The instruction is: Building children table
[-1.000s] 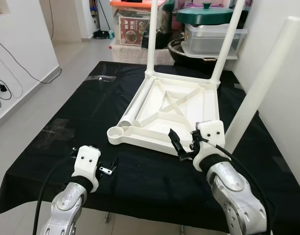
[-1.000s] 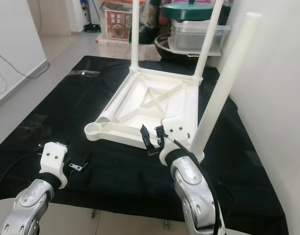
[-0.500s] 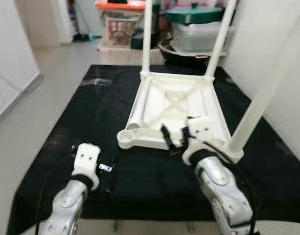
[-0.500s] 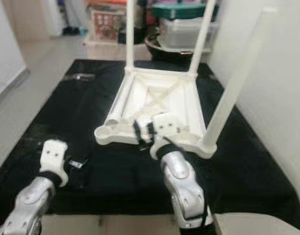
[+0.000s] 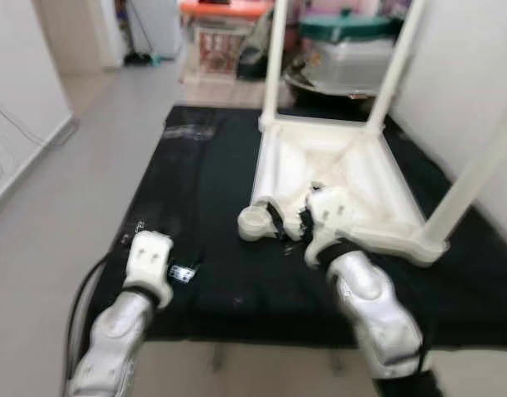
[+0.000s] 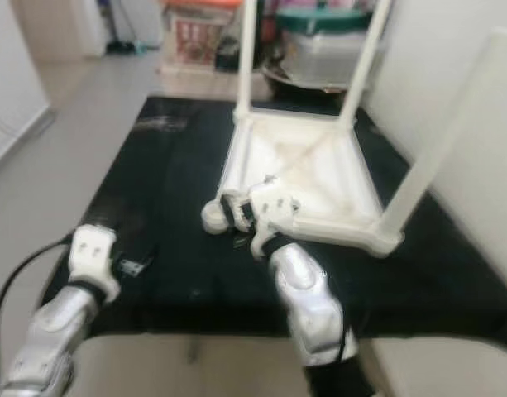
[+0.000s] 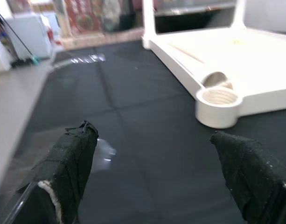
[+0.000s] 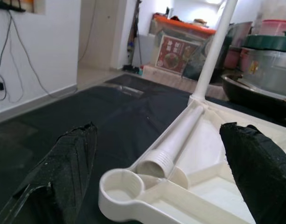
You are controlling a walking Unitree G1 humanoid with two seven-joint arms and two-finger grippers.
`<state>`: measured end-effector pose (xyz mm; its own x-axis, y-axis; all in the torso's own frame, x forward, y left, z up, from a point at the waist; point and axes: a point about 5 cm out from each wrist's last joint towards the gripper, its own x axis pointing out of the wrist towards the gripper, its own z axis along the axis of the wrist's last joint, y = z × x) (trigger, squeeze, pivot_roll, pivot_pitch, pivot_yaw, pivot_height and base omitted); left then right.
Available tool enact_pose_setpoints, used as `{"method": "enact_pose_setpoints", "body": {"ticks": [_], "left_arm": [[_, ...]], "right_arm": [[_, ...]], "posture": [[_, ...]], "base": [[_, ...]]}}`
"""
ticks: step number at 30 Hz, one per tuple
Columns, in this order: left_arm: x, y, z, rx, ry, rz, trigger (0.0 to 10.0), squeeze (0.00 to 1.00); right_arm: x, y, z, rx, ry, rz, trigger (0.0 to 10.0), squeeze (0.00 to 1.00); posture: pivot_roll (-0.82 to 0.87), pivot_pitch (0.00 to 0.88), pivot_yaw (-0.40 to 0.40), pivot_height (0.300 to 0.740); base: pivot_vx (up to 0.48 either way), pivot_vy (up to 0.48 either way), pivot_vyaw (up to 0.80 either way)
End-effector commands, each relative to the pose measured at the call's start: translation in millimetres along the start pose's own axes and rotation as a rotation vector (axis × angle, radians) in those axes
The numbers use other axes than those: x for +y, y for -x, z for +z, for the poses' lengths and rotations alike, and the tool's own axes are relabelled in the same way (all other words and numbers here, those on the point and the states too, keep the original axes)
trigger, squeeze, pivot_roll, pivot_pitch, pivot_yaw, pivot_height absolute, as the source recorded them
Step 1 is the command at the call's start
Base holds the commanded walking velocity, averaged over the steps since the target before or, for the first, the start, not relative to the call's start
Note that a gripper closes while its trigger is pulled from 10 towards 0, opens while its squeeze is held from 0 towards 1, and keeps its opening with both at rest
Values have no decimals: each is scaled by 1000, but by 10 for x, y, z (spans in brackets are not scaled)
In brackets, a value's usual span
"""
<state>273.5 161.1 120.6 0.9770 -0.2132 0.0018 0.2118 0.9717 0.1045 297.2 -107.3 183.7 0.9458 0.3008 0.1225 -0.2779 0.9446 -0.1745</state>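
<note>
A white plastic children's table [image 5: 344,178] lies upside down on a black cloth-covered tabletop [image 5: 203,190], its underside ribs facing up. Three long white round legs stand up from its corners, two at the far side [image 5: 275,58] and one at the near right corner [image 5: 476,169]. The near left corner carries an open threaded socket ring [image 7: 218,103], and a loose white tube-shaped leg [image 8: 175,140] lies flat inside the frame along its left edge, its open end just beside that socket. The right gripper [image 5: 286,225] hovers low over the near left corner of the table, close to the socket; in the right wrist view its two black padded fingers [image 8: 70,163] are spread wide apart, with the socket and the lying leg between them and nothing pinched. The left gripper [image 5: 180,273] sits near the front edge of the cloth, well apart from the table, and its black fingers [image 7: 70,158] are likewise spread wide with bare cloth between them. Beyond the tabletop stand an orange-lidded storage box [image 5: 224,29] and a clear plastic container with a dark green pot lid [image 5: 352,41] on top. The head views are somewhat blurred.
</note>
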Motion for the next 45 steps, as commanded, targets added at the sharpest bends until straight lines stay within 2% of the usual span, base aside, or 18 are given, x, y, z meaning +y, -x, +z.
{"method": "enact_pose_setpoints", "body": {"ticks": [1,4,9,12,14,21,25,29,30,31,34,35,37,40,43,45], "left_arm": [[9,-2,-10,6,-4,-2,10000,0],[28,6,-9,7,0,7,10000,0],[29,3,-17,9,3,6,10000,0],[-6,-15,-21,9,2,-7,10000,0],[-3,-22,-23,8,0,1,10000,0],[-3,-11,-30,7,21,10,10000,0],[-72,-7,-52,11,11,-13,10000,0],[-77,-5,-58,12,10,-13,10000,0],[-69,-2,-66,13,10,-9,10000,0],[-69,-2,-66,13,10,-9,10000,0],[-73,-8,-91,20,8,-8,10000,0],[-73,-8,-91,20,8,-8,10000,0],[-94,-21,-90,19,6,-14,10000,0],[-87,-26,-79,16,4,-9,10000,0],[-73,-24,-81,16,3,-3,10000,0],[-56,-22,-88,18,4,5,10000,0]], "right_arm": [[-2,-2,-50,21,30,-4,10000,0],[-9,-16,-86,29,13,-13,10000,0],[11,-33,-89,30,17,-2,10000,0],[-22,-27,-138,50,39,-12,10000,0],[-109,-34,-189,72,46,-50,10000,0],[-127,-68,-196,79,51,-66,10000,0],[-204,-55,-151,63,170,-47,10000,0],[-247,-33,-156,65,221,-25,10000,0],[-310,-4,-173,74,301,-5,10000,0],[-310,-4,-173,74,301,-5,10000,0],[-452,57,-304,158,500,73,10000,0],[-452,57,-304,158,500,73,10000,0],[-505,53,-429,237,572,117,10000,0],[-555,34,-508,297,606,143,10000,0],[-620,8,-545,329,622,133,10000,0],[-731,-56,-562,355,638,94,10000,0]], "posture": [[7,0,-44,740],[7,0,-44,740],[0,0,-44,740],[-3,0,-45,740],[6,0,-53,740],[5,0,-56,740],[-2,0,-59,740],[-2,0,-59,740],[-10,0,-58,740],[-10,0,-58,740],[-18,0,-57,740],[-18,0,-57,740],[-10,0,-61,740],[-8,0,-62,740],[-4,0,-66,740],[-3,0,-70,740]], "base": [[285,0,400],[292,0,800],[290,0,0],[286,0,0],[146,0,0],[0,0,0],[0,0,0],[0,0,0],[0,0,0],[0,0,0],[0,0,0],[0,0,0],[0,0,0],[0,0,0],[0,0,0],[0,0,0]]}}
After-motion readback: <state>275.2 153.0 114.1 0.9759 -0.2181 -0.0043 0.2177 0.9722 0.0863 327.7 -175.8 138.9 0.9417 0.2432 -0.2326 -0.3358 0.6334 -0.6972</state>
